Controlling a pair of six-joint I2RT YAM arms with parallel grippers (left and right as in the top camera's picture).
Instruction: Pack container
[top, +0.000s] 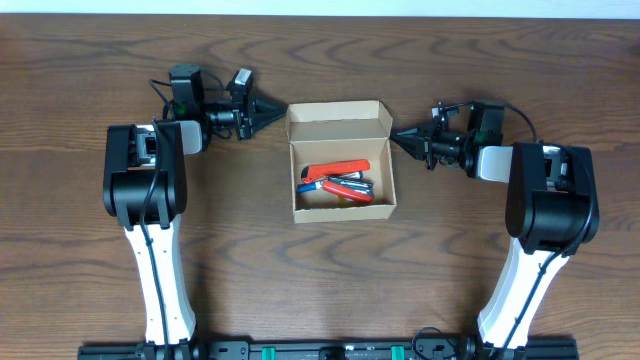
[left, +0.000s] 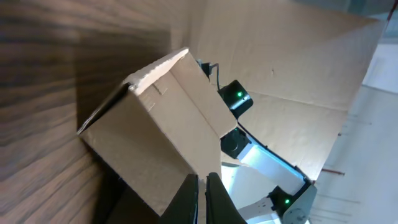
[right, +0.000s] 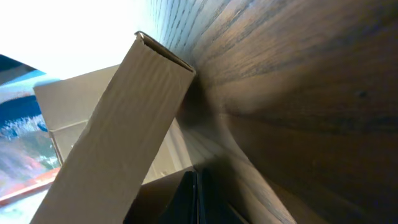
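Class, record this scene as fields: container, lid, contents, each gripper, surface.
Container: small tan cardboard box, mid-table
Lid: flap open, on the far side
Contents: red-orange box cutters and blue pens
Left gripper: shut, tip by the box's far-left corner
Right gripper: shut, tip by the box's right wall
Surface: dark brown wooden table

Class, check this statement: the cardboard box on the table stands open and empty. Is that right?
Not empty. The overhead view shows the cardboard box standing open on the table with box cutters and pens lying inside.
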